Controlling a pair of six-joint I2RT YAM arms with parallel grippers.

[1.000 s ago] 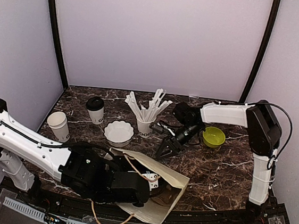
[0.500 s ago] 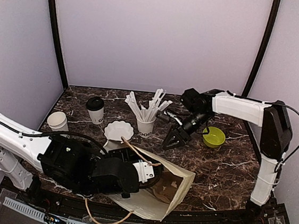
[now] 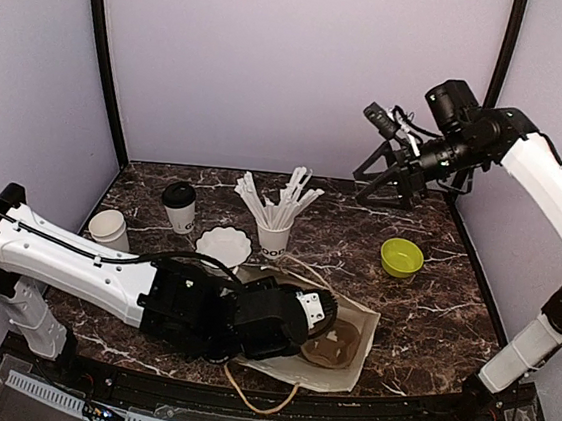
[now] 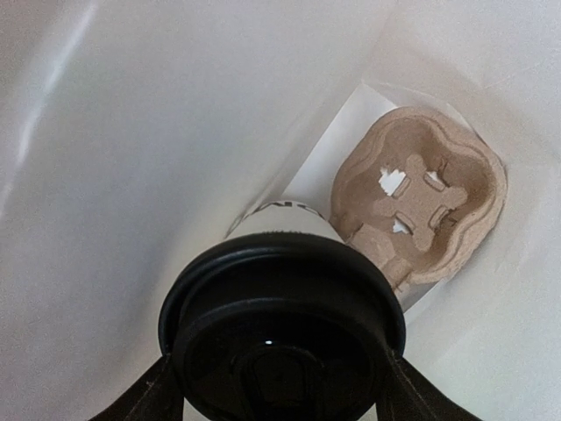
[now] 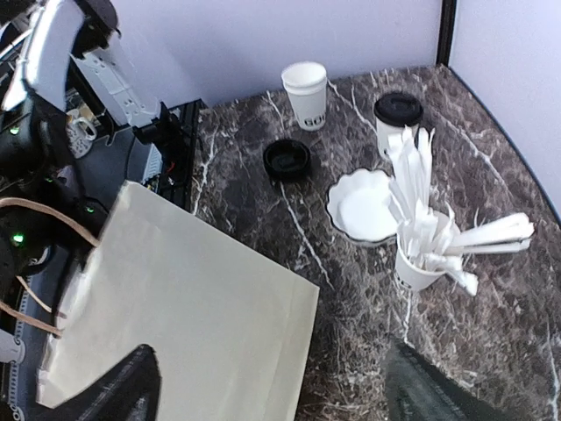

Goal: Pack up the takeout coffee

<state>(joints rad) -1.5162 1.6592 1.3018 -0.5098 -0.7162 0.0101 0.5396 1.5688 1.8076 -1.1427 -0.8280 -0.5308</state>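
Left pincer (image 4: 280, 390) grips a coffee cup (image 4: 280, 338) just under its black lid, inside the paper bag (image 4: 131, 132) that lies on its side on the desk (image 3: 421, 316). A cardboard cup carrier (image 4: 429, 189) sits at the bag's far end, just past the cup. The second coffee cup (image 3: 178, 206) stands upright at back left, near a scalloped bowl (image 3: 224, 247). Right pincer (image 3: 385, 181) is open and empty, high above the desk.

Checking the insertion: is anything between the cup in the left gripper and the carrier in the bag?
Nothing visible. The left gripper holds the lidded cup inside the paper bag, and the cardboard carrier lies just beyond it at the bag's bottom; the cup itself hides the carrier's near edge.
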